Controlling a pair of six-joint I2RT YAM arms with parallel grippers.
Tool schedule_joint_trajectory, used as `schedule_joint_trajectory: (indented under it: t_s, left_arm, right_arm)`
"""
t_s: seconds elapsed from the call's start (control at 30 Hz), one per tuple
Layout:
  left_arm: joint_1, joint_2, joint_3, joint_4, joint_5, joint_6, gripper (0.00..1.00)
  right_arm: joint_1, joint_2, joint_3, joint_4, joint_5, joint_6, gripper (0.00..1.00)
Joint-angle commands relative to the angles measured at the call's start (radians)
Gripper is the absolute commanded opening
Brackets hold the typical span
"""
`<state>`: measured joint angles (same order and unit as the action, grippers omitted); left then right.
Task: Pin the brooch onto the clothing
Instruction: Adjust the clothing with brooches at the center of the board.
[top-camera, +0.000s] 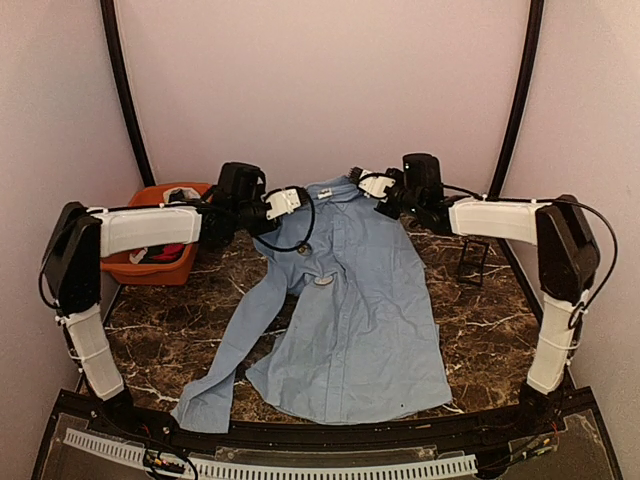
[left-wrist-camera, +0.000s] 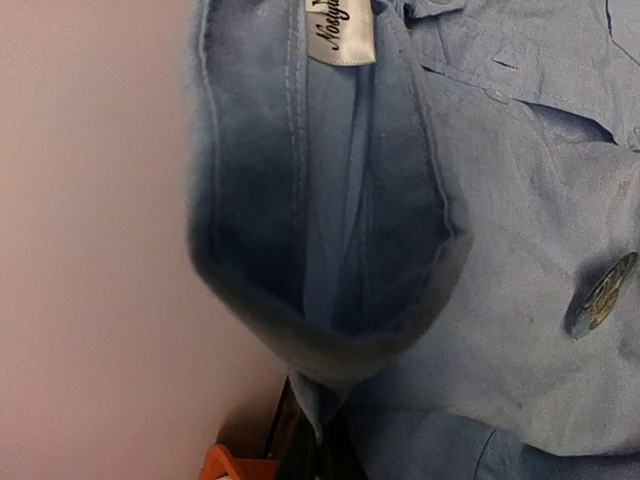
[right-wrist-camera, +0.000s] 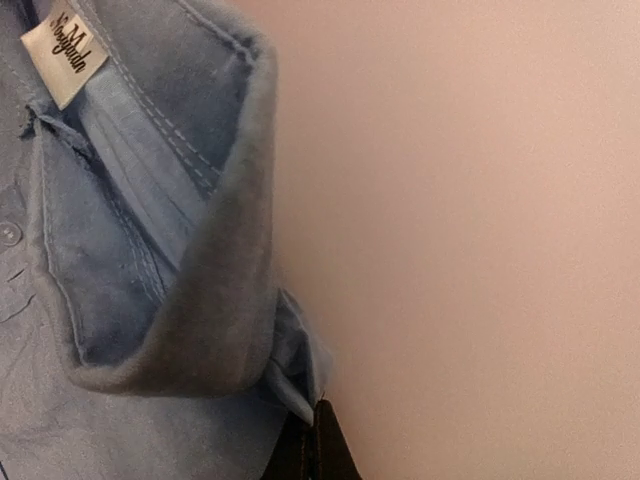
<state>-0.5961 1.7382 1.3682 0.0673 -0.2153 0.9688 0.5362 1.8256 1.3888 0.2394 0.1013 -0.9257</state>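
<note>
The light blue shirt (top-camera: 350, 310) lies front up on the marble table, its collar end lifted off the surface between both arms. My left gripper (top-camera: 298, 198) is shut on a fold of fabric beside the collar (left-wrist-camera: 320, 330), seen up close in the left wrist view (left-wrist-camera: 318, 440). On the other side of the collar my right gripper (top-camera: 368, 184) pinches the fabric the same way (right-wrist-camera: 318, 425). The brooch (top-camera: 323, 283), a small round silvery disc, sits on the shirt's chest (left-wrist-camera: 600, 296). A white neck label (left-wrist-camera: 340, 30) shows inside the collar.
An orange basket (top-camera: 150, 262) with red and black garments stands at the left, behind my left arm. A small black stand (top-camera: 473, 262) is on the table at the right. One sleeve (top-camera: 235, 350) trails toward the near left edge.
</note>
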Motion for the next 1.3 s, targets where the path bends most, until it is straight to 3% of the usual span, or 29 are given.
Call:
schedule_joint_trajectory:
  t_s: [0.0,0.17,0.27,0.33,0.37,0.47,0.6,0.67,0.83,0.97,1.03,1.1,1.13,1.2,1.27]
  left_arm:
    - [0.077,0.221,0.059,-0.031,-0.218,0.042,0.01]
    - [0.078,0.456,0.171,0.027,-0.270,0.084,0.01]
    - [0.076,0.521,0.216,0.106,-0.347,0.115,0.07]
    - [0.077,0.553,0.236,0.165,-0.392,0.134,0.28]
    - [0.077,0.563,0.238,0.182,-0.407,0.139,0.45]
    - [0.079,0.544,0.239,0.202,-0.471,0.110,0.58]
    - [0.080,0.375,0.247,0.061,-0.433,-0.062,0.92]
    - [0.081,0.301,0.249,-0.021,-0.389,-0.157,0.98]
    - [0.084,0.191,0.237,-0.189,-0.290,-0.338,0.99]
    - [0.083,0.116,0.200,-0.334,-0.160,-0.471,0.99]
    - [0.082,0.099,0.164,-0.383,-0.119,-0.492,0.93]
    - [0.082,0.100,0.128,-0.404,-0.101,-0.484,0.82]
    - [0.082,0.112,0.122,-0.411,-0.096,-0.480,0.70]
    - [0.082,0.145,0.128,-0.439,-0.086,-0.476,0.59]
    - [0.082,0.186,0.145,-0.462,-0.071,-0.481,0.56]
  right_arm:
    - [-0.092,0.203,0.099,0.039,0.168,-0.002,0.00]
    - [-0.107,0.384,0.274,0.003,0.215,0.003,0.00]
    - [-0.110,0.484,0.386,-0.028,0.277,0.002,0.30]
    - [-0.109,0.501,0.420,-0.063,0.289,0.035,0.53]
    - [-0.110,0.489,0.430,-0.108,0.276,0.068,0.60]
    - [-0.110,0.388,0.420,-0.250,0.185,0.168,0.69]
    - [-0.097,0.175,0.356,-0.483,0.022,0.295,0.72]
    - [-0.071,0.043,0.245,-0.536,-0.031,0.326,0.72]
    - [0.077,-0.177,-0.004,-0.581,-0.126,0.366,0.71]
    - [0.215,-0.211,-0.093,-0.666,-0.153,0.439,0.59]
    - [0.264,-0.208,-0.149,-0.678,-0.166,0.470,0.46]
    - [0.279,-0.197,-0.197,-0.690,-0.185,0.511,0.23]
    - [0.278,-0.192,-0.220,-0.693,-0.197,0.539,0.15]
    - [0.281,-0.183,-0.257,-0.695,-0.211,0.564,0.06]
    - [0.283,-0.169,-0.280,-0.711,-0.214,0.580,0.04]
